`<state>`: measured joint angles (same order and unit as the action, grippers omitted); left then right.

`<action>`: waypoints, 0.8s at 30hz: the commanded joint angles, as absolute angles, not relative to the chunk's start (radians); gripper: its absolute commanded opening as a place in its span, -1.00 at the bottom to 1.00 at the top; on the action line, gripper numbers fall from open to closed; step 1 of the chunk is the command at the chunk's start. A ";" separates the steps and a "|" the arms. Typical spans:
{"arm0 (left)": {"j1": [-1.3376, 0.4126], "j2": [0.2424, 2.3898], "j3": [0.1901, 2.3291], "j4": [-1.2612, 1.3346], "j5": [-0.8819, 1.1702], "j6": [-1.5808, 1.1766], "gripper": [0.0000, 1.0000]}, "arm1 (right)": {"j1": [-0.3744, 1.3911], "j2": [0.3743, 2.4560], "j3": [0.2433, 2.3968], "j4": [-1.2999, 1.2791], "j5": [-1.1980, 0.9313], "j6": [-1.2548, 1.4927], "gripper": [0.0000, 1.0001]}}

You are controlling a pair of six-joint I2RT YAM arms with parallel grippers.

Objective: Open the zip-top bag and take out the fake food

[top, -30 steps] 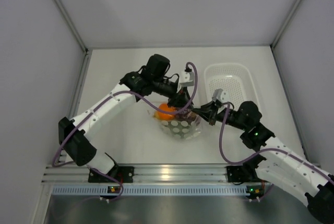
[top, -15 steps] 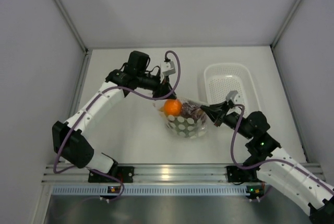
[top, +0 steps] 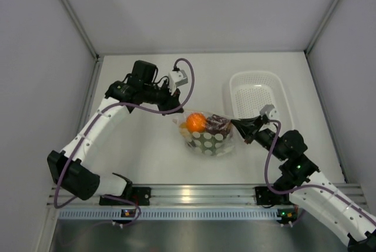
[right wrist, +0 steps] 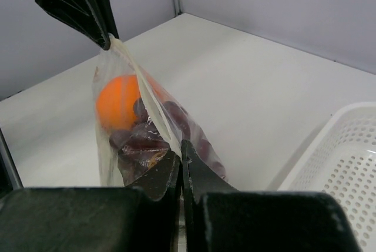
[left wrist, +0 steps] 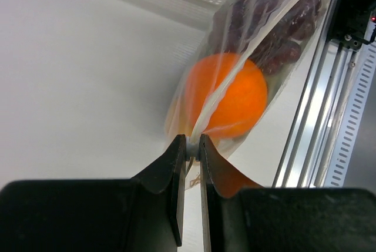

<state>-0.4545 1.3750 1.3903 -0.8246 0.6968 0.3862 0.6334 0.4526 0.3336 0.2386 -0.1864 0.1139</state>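
The clear polka-dot zip-top bag (top: 207, 141) hangs stretched between both grippers above the table. Of the fake food, an orange (top: 195, 122) and a dark red grape bunch (top: 218, 126) show inside it. My left gripper (top: 176, 111) is shut on the bag's left top corner, pinching the zip strip (left wrist: 202, 117) in the left wrist view, with the orange (left wrist: 235, 96) and grapes (left wrist: 282, 23) just beyond. My right gripper (top: 238, 124) is shut on the opposite end of the strip (right wrist: 154, 114). The orange (right wrist: 117, 102) and grapes (right wrist: 141, 143) hang in front of it.
A white perforated basket (top: 258, 81) stands at the right back, just behind my right gripper, and shows in the right wrist view as a basket (right wrist: 346, 158) at lower right. Grey walls enclose the table on three sides. An aluminium rail (top: 188, 193) runs along the near edge.
Both grippers have drawn apart, the left one going left and back, the right one going right. The bag has been pulled taut between them and sits slightly farther back.
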 commanded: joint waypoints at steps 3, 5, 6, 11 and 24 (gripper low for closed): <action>-0.430 1.296 1.358 -0.856 0.514 0.321 -1.00 | 0.620 0.448 0.354 0.278 -0.103 0.127 -1.00; -0.430 1.292 1.338 -0.856 0.480 0.298 -1.00 | 0.618 0.463 0.360 0.285 -0.107 0.130 -1.00; -0.430 1.290 1.335 -0.856 0.453 0.285 -1.00 | 0.618 0.466 0.364 0.282 -0.106 0.133 -1.00; -0.431 1.253 1.321 -0.871 0.281 0.178 -1.00 | 0.618 0.472 0.370 0.275 -0.095 0.130 -1.00; -0.431 1.129 1.310 -0.867 0.545 0.192 0.47 | 0.618 0.503 0.361 0.359 -0.412 0.088 -1.00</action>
